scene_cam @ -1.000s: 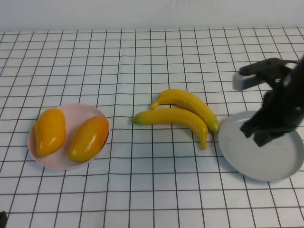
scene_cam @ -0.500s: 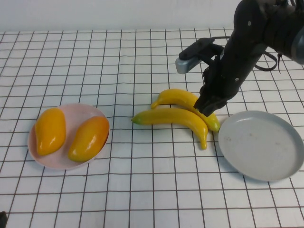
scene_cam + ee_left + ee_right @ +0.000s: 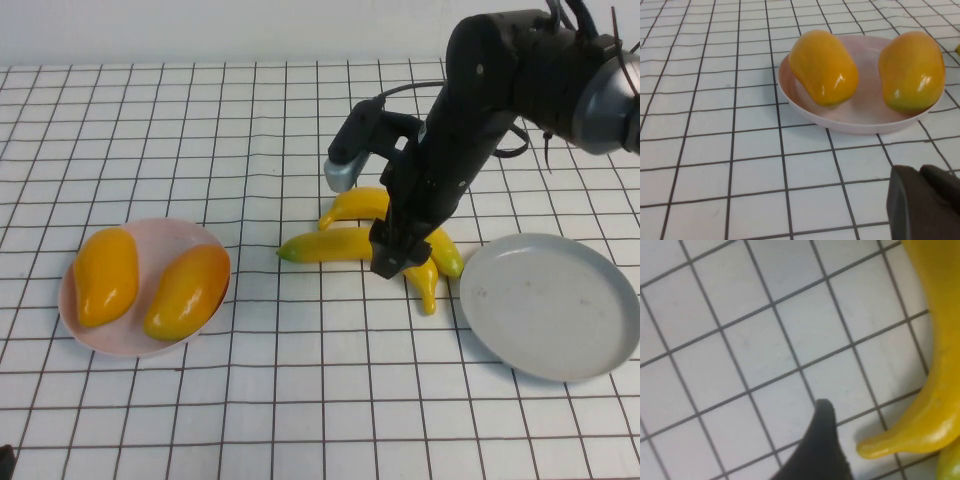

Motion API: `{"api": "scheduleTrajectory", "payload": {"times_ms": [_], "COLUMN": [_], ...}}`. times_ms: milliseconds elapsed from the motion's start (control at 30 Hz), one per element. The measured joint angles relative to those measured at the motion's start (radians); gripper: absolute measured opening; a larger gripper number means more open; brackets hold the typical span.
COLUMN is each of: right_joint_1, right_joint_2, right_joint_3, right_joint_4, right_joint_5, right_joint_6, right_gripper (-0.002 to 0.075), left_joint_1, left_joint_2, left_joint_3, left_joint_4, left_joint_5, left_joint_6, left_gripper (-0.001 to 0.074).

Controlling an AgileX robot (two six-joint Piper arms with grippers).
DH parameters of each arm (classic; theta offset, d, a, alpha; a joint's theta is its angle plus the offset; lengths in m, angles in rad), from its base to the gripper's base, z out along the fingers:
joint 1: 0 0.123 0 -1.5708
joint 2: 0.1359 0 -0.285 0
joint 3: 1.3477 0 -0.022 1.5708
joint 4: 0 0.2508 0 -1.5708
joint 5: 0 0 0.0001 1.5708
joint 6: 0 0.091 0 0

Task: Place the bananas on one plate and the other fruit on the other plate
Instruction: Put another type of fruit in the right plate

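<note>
The two bananas [image 3: 372,238] lie side by side on the gridded surface [image 3: 300,400], between the pale pink plate [image 3: 196,238] at left and the empty grey plate [image 3: 550,310] at right. Both mango-like fruits [image 3: 145,282] already rest on the pink plate, so only the bananas remain.

The right claw [image 3: 392,258] hangs low over the bananas' middle. A good pick takes one banana across its thick mid-section, fingers either side of the curve, clear of its neighbour. This claw is spread; it appears to hold nothing.

The left claw [image 3: 927,202] is parked near the pink plate, its fingers pressed together.
</note>
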Motion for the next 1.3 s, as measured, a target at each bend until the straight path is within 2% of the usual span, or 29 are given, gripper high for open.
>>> {"api": "scheduleTrajectory", "payload": {"times_ms": [333,967,1067,1167,1300], "right_joint_1": [0.023,0.023,0.023,0.023,0.023], "right_joint_2": [0.007,0.195,0.199,0.2,0.208], "right_joint_3": [-0.002,-0.005,-0.005,-0.006,-0.067], "right_joint_4": [-0.04,-0.192,-0.195,-0.199,-0.212], "right_joint_5": [-0.221,-0.304,-0.325,-0.329,-0.243], "right_joint_6": [-0.069,-0.08,-0.08,-0.049,0.02], "right_gripper": [0.0517,0.0512,0.0468,0.0321,0.0315], "left_joint_1": [0.0,0.0,0.0,0.0,0.0], "left_joint_2": [0.0,0.0,0.0,0.0,0.0], "left_joint_3": [0.0,0.0,0.0,0.0,0.0], "left_joint_4": [0.0,0.0,0.0,0.0,0.0], "left_joint_5": [0.0,0.0,0.0,0.0,0.0], "left_joint_6": [0.0,0.002,0.004,0.004,0.004], "left_gripper": [0.0004,0.0004,0.0004,0.0004,0.0004]}}
